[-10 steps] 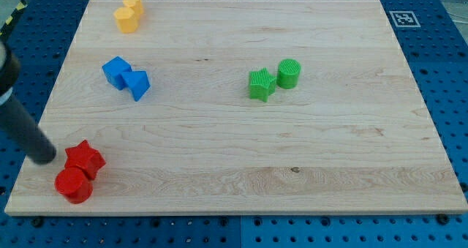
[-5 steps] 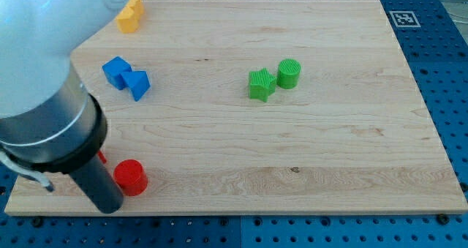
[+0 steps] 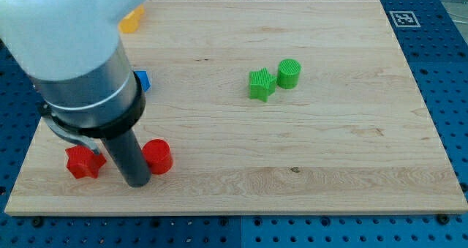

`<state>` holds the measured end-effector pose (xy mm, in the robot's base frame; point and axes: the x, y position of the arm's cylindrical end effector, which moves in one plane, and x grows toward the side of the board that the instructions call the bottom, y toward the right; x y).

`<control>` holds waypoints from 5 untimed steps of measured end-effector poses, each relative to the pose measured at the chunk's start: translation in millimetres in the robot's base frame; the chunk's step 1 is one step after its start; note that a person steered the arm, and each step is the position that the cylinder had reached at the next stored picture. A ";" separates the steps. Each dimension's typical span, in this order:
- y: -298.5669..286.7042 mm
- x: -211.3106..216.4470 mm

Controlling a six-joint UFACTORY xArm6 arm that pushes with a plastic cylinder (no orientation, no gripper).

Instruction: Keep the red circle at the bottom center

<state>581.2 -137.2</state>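
Near the desk [image 3: 351, 175] bottom-left, tip [image 3: 137, 182] is set touching red circle [image 3: 157, 156] on its left, w/ red star [image 3: 82, 162] beyond, presumably so circle is pushed twd bottom center.

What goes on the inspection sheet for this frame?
Surface: wooden board, lying flat.
Job's things: red circle near the bottom left, not at bottom centre.
Clutter: red star left of the rod; green star touching green cylinder; blue block and yellow block partly hidden.
Gripper: none; my tip touches the circle's left side.
Cables: nothing seen.
Surroundings: blue pegboard; marker tag.
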 end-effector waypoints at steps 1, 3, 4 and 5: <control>-11.6 -0.8; -38.0 -34.6; 3.8 -32.1; 50.3 -27.7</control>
<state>553.5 -86.9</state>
